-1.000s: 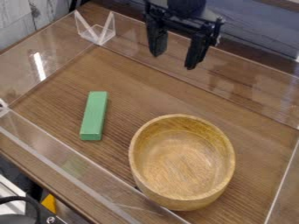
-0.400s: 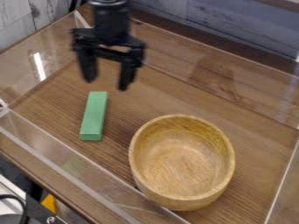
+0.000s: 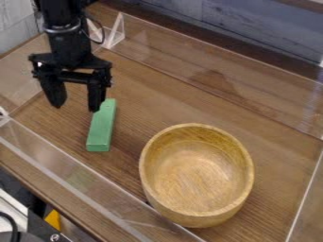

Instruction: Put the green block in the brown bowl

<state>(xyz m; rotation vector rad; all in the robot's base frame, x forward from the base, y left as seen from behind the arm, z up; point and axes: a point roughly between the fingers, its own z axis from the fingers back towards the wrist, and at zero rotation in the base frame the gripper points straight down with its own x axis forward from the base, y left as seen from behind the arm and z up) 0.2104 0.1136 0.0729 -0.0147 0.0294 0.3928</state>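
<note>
We have swung our gripper (image 3: pixel 74 95) from the far right across to the left, jaws still spread wide and empty, now just left of the green block (image 3: pixel 101 126); the grasp looks imminent. That flat bright-green bar lies on the table, left of the brown bowl (image 3: pixel 197 174)

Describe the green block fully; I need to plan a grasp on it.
The green block is a flat, elongated bar, solid bright green with a matte look, plastic or painted wood. It lies flat on the wooden tabletop, long axis running roughly toward and away from the camera, left of the brown bowl and apart from it. The open gripper hangs by its far end; contact cannot be told.
</note>
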